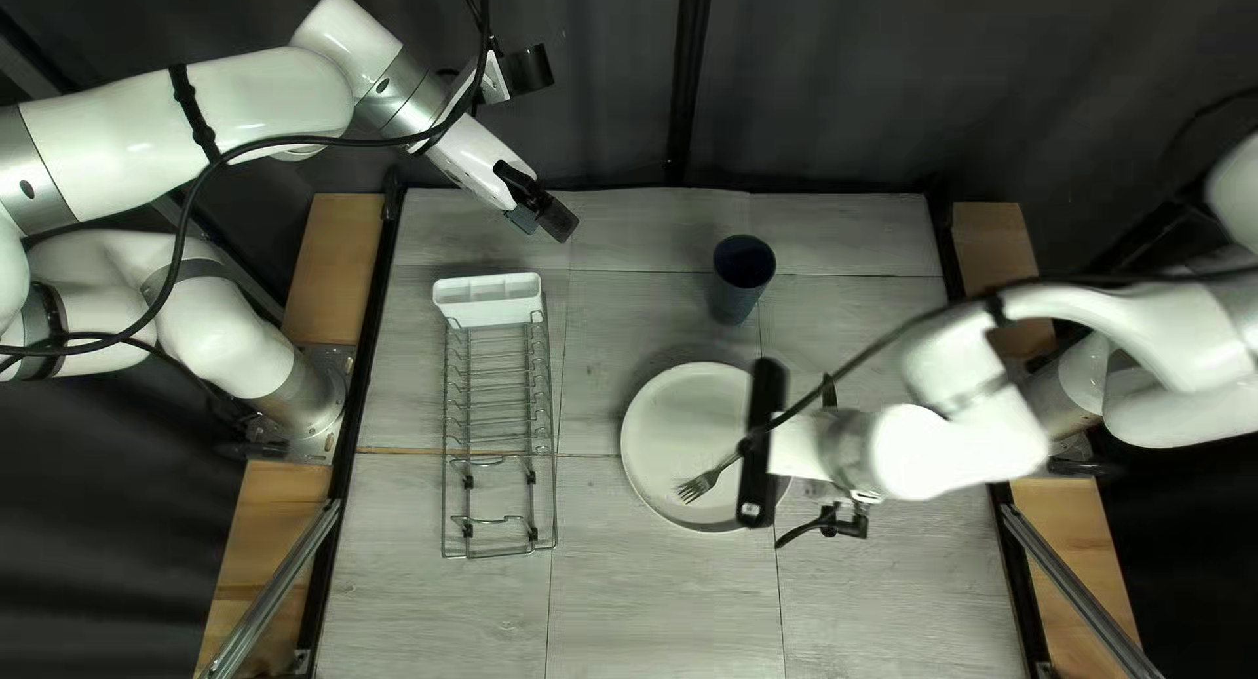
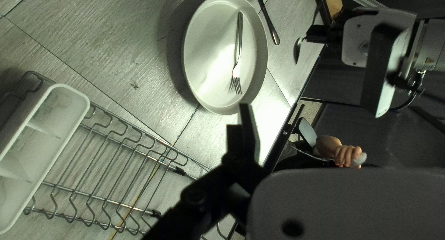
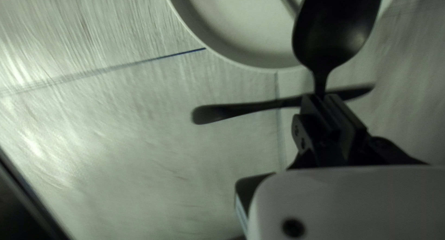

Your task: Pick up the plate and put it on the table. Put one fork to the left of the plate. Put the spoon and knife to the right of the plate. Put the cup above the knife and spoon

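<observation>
A white plate (image 1: 678, 433) lies on the table with a silver fork (image 1: 700, 482) resting on it, tines toward the near edge. My right gripper (image 3: 320, 101) is shut on the neck of a dark spoon (image 3: 333, 28), held well above the table beside the plate's right rim (image 3: 243, 57). Below it a knife (image 3: 243, 109) lies flat on the table, also visible right of the plate in the left wrist view (image 2: 267, 17). A dark cup (image 1: 743, 276) stands upright behind the plate. My left gripper (image 1: 539, 215) hangs open and empty, high over the table's far left.
A wire dish rack (image 1: 496, 433) with a white cutlery caddy (image 1: 488, 299) at its far end lies left of the plate. My right arm (image 1: 934, 443) reaches over the plate's right side. A person's hand (image 2: 342, 155) shows past the table's near edge.
</observation>
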You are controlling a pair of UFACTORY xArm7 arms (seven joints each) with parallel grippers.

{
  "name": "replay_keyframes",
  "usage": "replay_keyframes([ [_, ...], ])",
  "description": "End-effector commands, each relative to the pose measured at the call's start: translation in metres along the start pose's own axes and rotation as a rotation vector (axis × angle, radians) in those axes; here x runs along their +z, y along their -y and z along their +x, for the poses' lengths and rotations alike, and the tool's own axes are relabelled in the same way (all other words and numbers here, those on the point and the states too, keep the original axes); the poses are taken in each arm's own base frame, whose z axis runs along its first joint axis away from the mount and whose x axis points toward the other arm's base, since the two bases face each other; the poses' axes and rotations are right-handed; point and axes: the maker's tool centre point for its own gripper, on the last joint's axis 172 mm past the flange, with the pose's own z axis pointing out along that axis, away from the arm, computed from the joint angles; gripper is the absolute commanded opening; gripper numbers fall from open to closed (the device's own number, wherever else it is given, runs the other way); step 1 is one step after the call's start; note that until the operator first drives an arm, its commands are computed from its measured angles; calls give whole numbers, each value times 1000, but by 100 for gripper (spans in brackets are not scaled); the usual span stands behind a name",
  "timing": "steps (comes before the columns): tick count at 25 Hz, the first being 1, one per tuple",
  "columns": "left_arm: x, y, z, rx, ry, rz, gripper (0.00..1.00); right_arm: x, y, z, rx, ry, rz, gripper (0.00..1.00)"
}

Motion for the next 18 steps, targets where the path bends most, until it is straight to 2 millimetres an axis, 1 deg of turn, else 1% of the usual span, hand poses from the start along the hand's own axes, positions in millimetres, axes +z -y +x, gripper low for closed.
replay_keyframes([
  [1,0,0,0,0,0,0,100,-2,3,-5,47,-9,5,0],
  [4,0,0,0,0,0,0,100,-2,3,-5,47,-9,5,0],
  [5,0,0,0,0,0,0,100,3,2,-6,28,-7,5,0],
  [7,0,0,0,0,0,0,100,10,-3,-2,72,24,1,0],
  [9,0,0,0,0,0,0,100,16,-7,-9,179,84,-17,0],
  [10,0,0,0,0,0,0,100,19,-10,-17,272,126,-18,0],
  [12,0,0,0,0,0,0,100,25,-15,-31,400,168,-36,0],
  [13,0,0,0,0,0,0,100,28,-19,-43,499,191,-52,0],
  [14,0,0,0,0,0,0,100,29,-21,-47,544,198,-60,0],
  [16,0,0,0,0,0,0,100,34,-30,-63,703,202,-96,0],
  [18,0,0,0,0,0,0,100,37,-34,-73,809,187,-127,0],
])
